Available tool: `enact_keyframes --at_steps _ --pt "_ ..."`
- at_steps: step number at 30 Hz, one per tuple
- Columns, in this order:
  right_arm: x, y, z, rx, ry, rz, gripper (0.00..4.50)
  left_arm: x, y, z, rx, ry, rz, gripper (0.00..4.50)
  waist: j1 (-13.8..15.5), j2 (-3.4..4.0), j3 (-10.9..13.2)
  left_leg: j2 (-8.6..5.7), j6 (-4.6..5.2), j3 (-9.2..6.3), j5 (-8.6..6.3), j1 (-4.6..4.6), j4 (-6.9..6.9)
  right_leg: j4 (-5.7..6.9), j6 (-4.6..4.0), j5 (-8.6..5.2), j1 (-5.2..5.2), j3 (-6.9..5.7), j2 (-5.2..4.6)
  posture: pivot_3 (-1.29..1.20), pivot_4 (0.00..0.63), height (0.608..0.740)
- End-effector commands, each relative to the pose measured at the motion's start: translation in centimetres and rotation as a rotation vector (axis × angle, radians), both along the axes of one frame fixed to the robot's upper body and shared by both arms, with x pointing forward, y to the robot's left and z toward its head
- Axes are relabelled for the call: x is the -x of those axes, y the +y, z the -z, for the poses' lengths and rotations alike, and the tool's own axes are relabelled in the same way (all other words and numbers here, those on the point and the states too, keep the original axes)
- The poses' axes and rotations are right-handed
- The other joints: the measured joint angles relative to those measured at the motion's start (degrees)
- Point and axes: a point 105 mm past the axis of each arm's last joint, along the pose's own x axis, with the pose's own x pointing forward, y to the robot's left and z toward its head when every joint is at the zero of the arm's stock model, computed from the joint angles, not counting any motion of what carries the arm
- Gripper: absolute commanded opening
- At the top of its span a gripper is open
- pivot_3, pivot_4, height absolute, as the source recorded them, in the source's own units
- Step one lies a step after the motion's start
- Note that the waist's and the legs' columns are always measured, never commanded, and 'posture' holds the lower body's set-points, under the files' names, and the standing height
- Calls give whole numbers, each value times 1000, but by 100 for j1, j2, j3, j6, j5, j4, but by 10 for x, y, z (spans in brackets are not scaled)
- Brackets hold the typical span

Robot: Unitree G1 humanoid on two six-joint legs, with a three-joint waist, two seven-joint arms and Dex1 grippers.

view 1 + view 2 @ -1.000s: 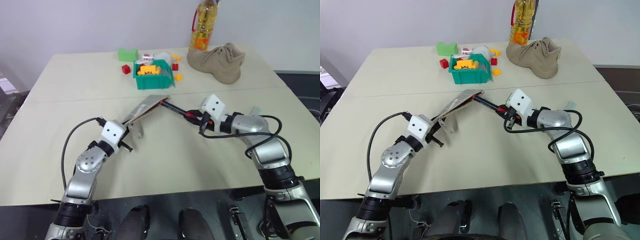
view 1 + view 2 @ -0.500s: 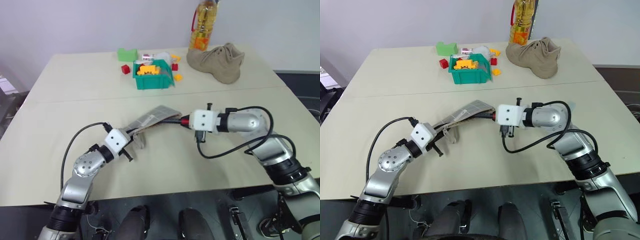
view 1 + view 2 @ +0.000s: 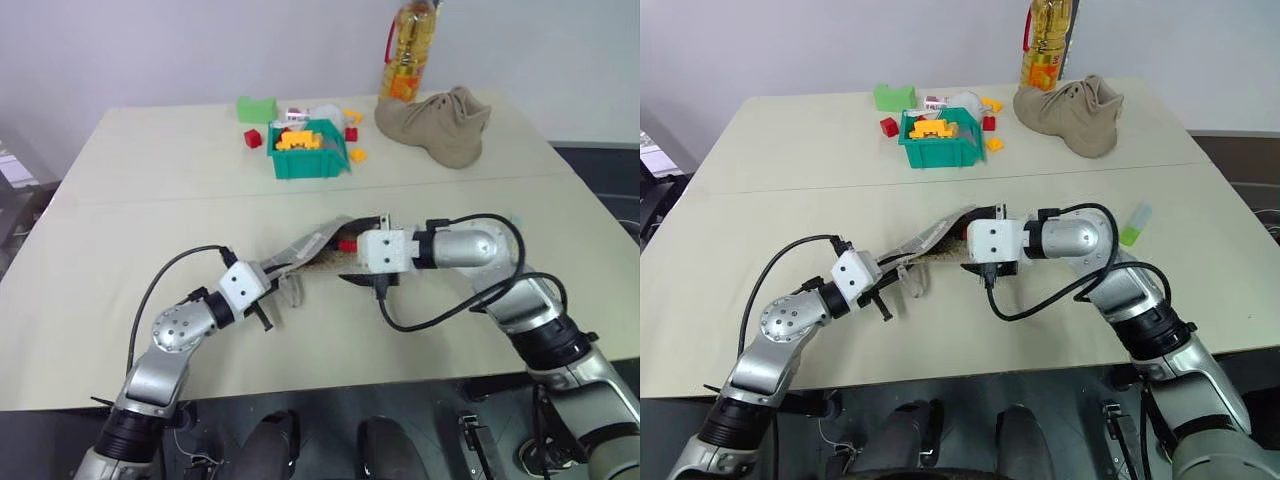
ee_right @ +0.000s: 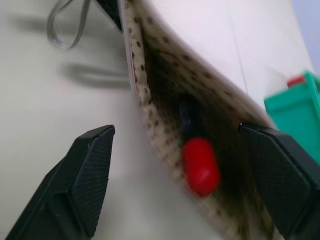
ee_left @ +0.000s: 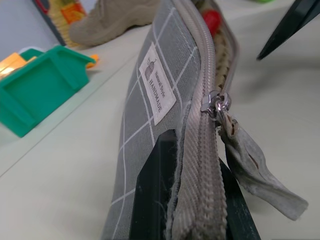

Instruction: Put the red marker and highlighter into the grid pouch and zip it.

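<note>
Nearest the robot, the left gripper has its jaws closed tight on the zipper edge of the grid pouch, holding that end lifted off the pale tabletop, with the grey pull tab hanging loose beside the slider. The pouch stands on edge, its white label facing the green bin side, and its mouth gapes at the other end. There the right gripper sits at the opening with its jaws spread wide, one finger outside the pouch wall and the other on the far side, gripping nothing. The red marker lies inside the pouch's spotted lining, red cap end toward the mouth and dark barrel reaching deeper in. Off to the right, well apart from the pouch, the highlighter lies on the tabletop near the right arm's elbow. Farther back stands a green bin holding yellow blocks, with red blocks and a green block scattered around it. At the far edge rest a tan shoe and, behind it, a bottle of oil.
</note>
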Motion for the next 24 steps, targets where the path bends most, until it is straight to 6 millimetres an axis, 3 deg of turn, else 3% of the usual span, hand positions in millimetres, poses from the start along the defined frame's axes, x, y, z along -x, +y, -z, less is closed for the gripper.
enact_keyframes --at_steps 1,3,5,6,10,16,22,24 --pt "-11 -33 -30 -205 6 181 3818 -4 0 -8 28 -34 -45 0 2 0 0 0 0 -1 0 0 3 1 0 0 0 -1 0 0 150 740" --pt "-20 -61 -30 -311 65 327 3818 -7 -2 -7 35 -30 -65 0 17 0 0 0 1 -1 0 0 4 1 0 0 1 -1 0 0 150 740" --pt "-33 -105 -23 -421 122 539 3818 -10 -4 -4 41 -21 -80 0 42 0 0 0 1 0 -1 0 6 1 0 0 3 -1 0 0 150 740" --pt "-37 -124 -19 -465 136 634 4354 -11 -6 -3 46 -19 -83 0 63 -1 0 0 1 0 -1 1 7 2 0 0 5 -1 0 0 150 740" --pt "-46 -228 13 -610 139 1255 4488 -14 -14 -2 69 -14 -73 0 117 0 -1 -2 3 6 -2 0 14 2 -1 1 6 0 -2 0 150 740" --pt "-37 -256 40 -693 171 1473 4488 -16 -20 -1 71 -13 -56 0 32 13 -5 0 5 16 -2 -1 12 8 -1 1 -2 6 -2 0 150 740" --pt "-41 -246 57 -816 295 1489 4488 -17 -23 -1 73 -16 -46 0 12 13 -6 0 10 12 -3 3 22 9 0 1 14 2 0 0 150 740" --pt "-43 -244 60 -821 310 1493 3968 -17 -23 -1 73 -17 -47 0 13 13 -6 0 11 11 -4 3 24 9 0 1 16 0 0 0 150 740"
